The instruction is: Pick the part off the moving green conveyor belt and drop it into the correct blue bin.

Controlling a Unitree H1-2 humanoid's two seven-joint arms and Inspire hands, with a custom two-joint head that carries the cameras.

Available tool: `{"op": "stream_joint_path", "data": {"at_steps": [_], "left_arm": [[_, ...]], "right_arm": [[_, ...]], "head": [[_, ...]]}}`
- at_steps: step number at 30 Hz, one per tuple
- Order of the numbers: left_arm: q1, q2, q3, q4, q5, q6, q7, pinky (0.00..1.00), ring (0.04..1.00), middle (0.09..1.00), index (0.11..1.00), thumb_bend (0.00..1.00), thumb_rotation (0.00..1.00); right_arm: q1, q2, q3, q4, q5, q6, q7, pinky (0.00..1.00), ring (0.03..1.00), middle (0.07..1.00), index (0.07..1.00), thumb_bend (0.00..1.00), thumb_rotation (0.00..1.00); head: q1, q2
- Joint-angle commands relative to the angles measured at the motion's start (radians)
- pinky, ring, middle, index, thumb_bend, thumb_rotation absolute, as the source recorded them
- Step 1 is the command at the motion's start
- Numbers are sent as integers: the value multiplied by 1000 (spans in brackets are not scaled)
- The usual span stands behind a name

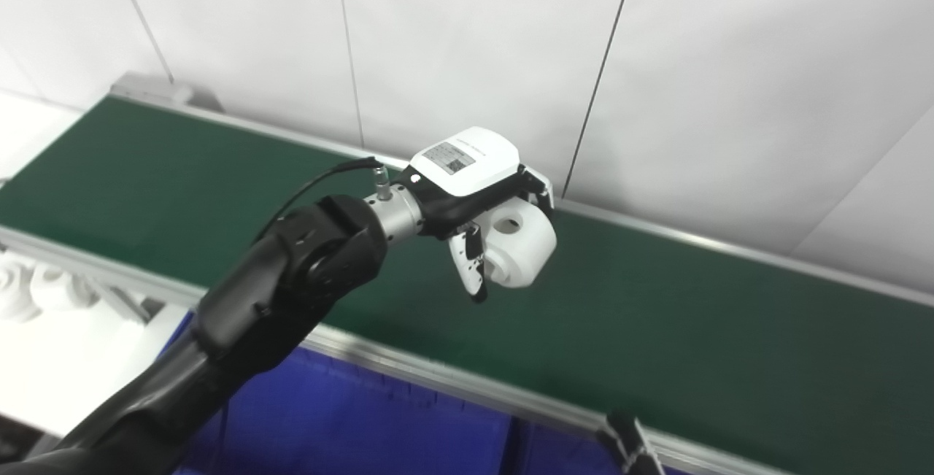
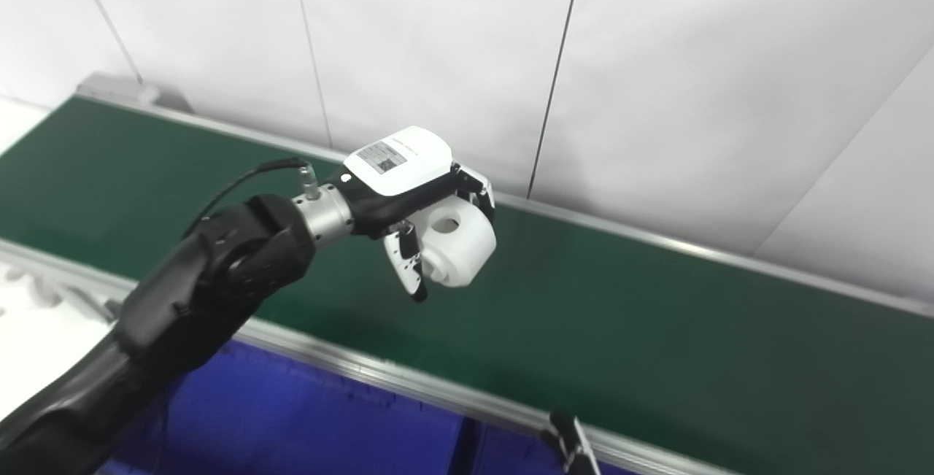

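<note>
**Part is lifted, the drop into the bin remains**

We see our left hand [image 1: 481, 201] closed around the white part [image 1: 519, 241], with fingers wrapped over its far side and the thumb [image 1: 468, 265] pressing at the near side. The part is held in the air above the green conveyor belt [image 1: 693, 322] and does not touch it, so we judge that the picking step is done. What is left is to carry the part toward us, over the near metal rail [image 1: 438, 376], and to release it into a blue bin [image 1: 350, 424]. The bins lie below the rail at the bottom edge; a divider between two compartments seems to be there, but which one is correct we cannot tell from here.

The part looks like a short thick cylinder with a round hole [image 1: 508, 225] in its face. This face points up and toward the camera. Its axis is therefore tilted, leaning toward us, not flat along the belt.

Of the right hand only a small dark tip [image 1: 627, 442] shows at the bottom edge, so we cannot tell its state
</note>
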Motion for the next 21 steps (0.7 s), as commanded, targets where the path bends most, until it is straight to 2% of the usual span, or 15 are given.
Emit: {"op": "stream_joint_path", "data": {"at_steps": [1, 2, 5, 7, 8, 9, 10, 11, 12, 13, 14, 15, 16, 19, 21], "left_arm": [[50, 24, 36, -75, -17, 27, -1, 223, 305, 449, 512, 520, 0], [73, 19, 45, -96, -18, 31, -5, 231, 317, 447, 514, 520, 0], [224, -2, 81, -202, -6, 78, -15, 231, 306, 420, 516, 518, 0], [283, -19, 94, -243, 12, 110, -32, 202, 269, 460, 494, 522, 0], [323, -24, 100, -255, 15, 108, -21, 194, 259, 468, 490, 523, 0], [350, -28, 105, -262, 17, 104, -14, 217, 286, 431, 512, 517, 0], [395, -36, 114, -268, 17, 91, 11, 221, 291, 424, 516, 516, 0], [426, -43, 120, -272, 17, 81, 26, 216, 284, 455, 499, 520, 0], [462, -55, 126, -281, 31, 80, 36, 219, 292, 443, 506, 518, 0], [486, -64, 130, -287, 42, 78, 42, 223, 298, 431, 513, 516, 0], [517, -75, 133, -291, 59, 66, 62, 226, 304, 420, 519, 515, 0], [539, -83, 134, -293, 70, 56, 76, 227, 305, 418, 523, 515, 0], [576, -95, 137, -282, 78, 31, 118, 227, 305, 418, 525, 515, 0], [667, -111, 143, -217, 100, -61, 247, 155, 215, 468, 490, 522, 0], [700, -116, 149, -178, 113, -104, 309, 164, 220, 473, 486, 523, 0]], "right_arm": [[17, -7, 2, -61, 19, 29, 13, 999, 932, 963, 955, 840, 1000], [20, -11, 0, -73, 23, 37, 14, 996, 931, 962, 953, 840, 1000], [28, -32, -13, -111, 46, 69, 19, 985, 931, 957, 945, 833, 997], [30, -43, -22, -129, 60, 83, 22, 974, 924, 949, 937, 838, 987], [31, -49, -28, -135, 68, 86, 25, 971, 922, 946, 935, 840, 984], [32, -54, -32, -139, 74, 88, 27, 964, 913, 940, 928, 851, 978], [32, -60, -38, -141, 88, 87, 32, 962, 912, 939, 927, 853, 976], [31, -63, -42, -142, 98, 86, 35, 962, 909, 936, 921, 855, 964], [30, -68, -46, -143, 110, 84, 38, 962, 907, 934, 917, 856, 956], [29, -71, -49, -143, 118, 83, 40, 962, 906, 933, 916, 856, 953], [27, -75, -53, -144, 124, 82, 42, 963, 905, 933, 914, 856, 950], [26, -77, -55, -145, 129, 82, 43, 955, 903, 931, 911, 847, 948], [25, -82, -57, -145, 137, 80, 46, 953, 902, 930, 910, 843, 947], [27, -91, -63, -147, 164, 79, 52, 943, 906, 933, 908, 816, 940], [29, -92, -67, -151, 180, 84, 55, 928, 894, 927, 903, 807, 918]], "head": [[18, 12], [18, 12], [61, 31], [83, 36], [111, 37], [111, 37], [141, 40], [141, 40], [171, 39], [171, 39], [210, 39], [210, 39], [233, 36], [247, 27], [250, 37]]}}
